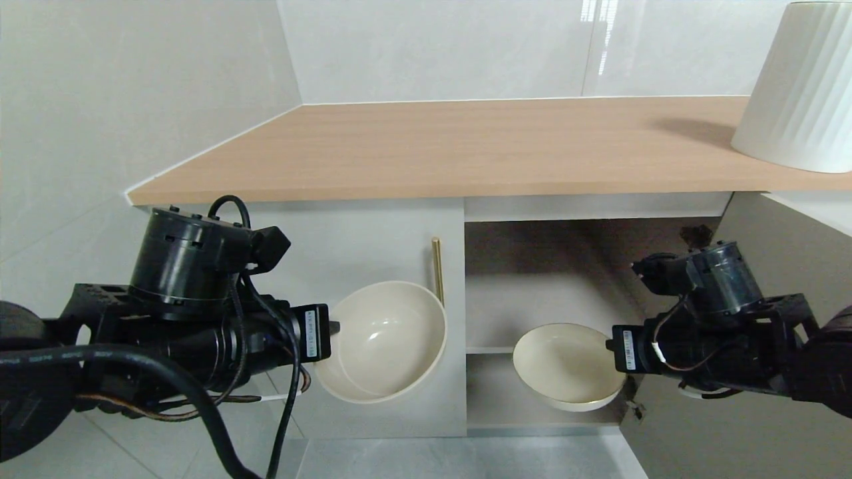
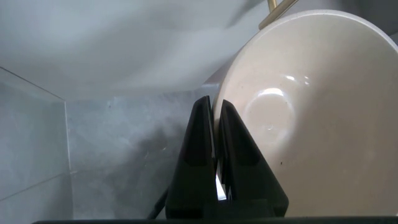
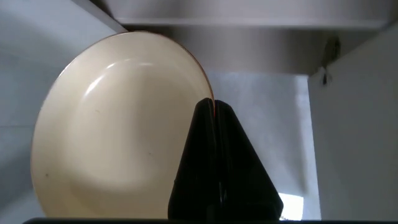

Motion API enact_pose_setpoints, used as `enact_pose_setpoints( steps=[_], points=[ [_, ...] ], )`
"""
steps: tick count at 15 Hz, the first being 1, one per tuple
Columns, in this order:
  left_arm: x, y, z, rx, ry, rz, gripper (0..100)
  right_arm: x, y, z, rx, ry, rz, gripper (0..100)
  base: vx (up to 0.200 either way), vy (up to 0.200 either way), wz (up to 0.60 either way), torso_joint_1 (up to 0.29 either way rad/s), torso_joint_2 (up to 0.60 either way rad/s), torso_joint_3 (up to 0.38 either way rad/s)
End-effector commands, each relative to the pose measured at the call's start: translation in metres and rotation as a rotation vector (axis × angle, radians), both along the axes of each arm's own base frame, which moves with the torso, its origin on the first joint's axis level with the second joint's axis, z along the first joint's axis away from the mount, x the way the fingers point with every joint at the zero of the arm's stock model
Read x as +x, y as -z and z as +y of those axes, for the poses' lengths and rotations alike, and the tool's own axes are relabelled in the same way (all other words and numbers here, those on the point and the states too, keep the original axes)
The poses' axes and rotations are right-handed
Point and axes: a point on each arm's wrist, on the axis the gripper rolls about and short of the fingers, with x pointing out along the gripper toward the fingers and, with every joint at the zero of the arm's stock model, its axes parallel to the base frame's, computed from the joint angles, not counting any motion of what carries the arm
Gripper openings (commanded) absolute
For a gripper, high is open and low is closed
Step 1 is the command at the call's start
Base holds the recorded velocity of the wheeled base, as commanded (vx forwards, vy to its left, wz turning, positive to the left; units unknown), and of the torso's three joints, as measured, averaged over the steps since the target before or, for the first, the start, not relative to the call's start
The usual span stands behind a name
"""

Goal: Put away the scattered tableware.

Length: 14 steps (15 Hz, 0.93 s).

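Note:
A deep cream bowl (image 1: 383, 342) (image 2: 311, 118) hangs tilted in front of the shut left cabinet door, my left gripper (image 1: 331, 330) (image 2: 214, 112) shut on its rim. A shallower cream plate (image 1: 566, 364) (image 3: 118, 124) hangs in front of the open cabinet compartment (image 1: 532, 293), level with its inner shelf. My right gripper (image 1: 611, 346) (image 3: 213, 112) is shut on that plate's rim.
A wooden countertop (image 1: 466, 146) runs above the cabinet, with a white ribbed lamp shade or vase (image 1: 802, 86) at its right end. A brass handle (image 1: 437, 269) runs down the left door. The right door (image 1: 765, 319) stands swung open beside my right arm. Grey floor (image 1: 466, 459) lies below.

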Motion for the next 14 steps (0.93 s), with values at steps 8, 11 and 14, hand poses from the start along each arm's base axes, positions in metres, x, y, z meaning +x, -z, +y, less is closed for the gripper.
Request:
enact_pose_setpoints(
  steps=[8,11,14],
  points=[
    [0.002,0.002,-0.001,0.004,0.0,0.007,0,0.12,0.092,0.027,-0.099,0.182,-0.024,0,0.0,0.0,0.0,0.0,0.0,0.0],
    [0.001,0.002,-0.001,0.003,0.0,0.006,0,0.136,0.106,0.028,-0.082,0.22,-0.02,0,0.0,0.0,0.0,0.0,0.0,0.0],
    [0.003,0.004,-0.001,0.008,-0.002,0.012,0,0.158,0.114,0.015,-0.072,0.326,-0.041,0,0.0,0.0,0.0,0.0,0.0,0.0]
  ],
)
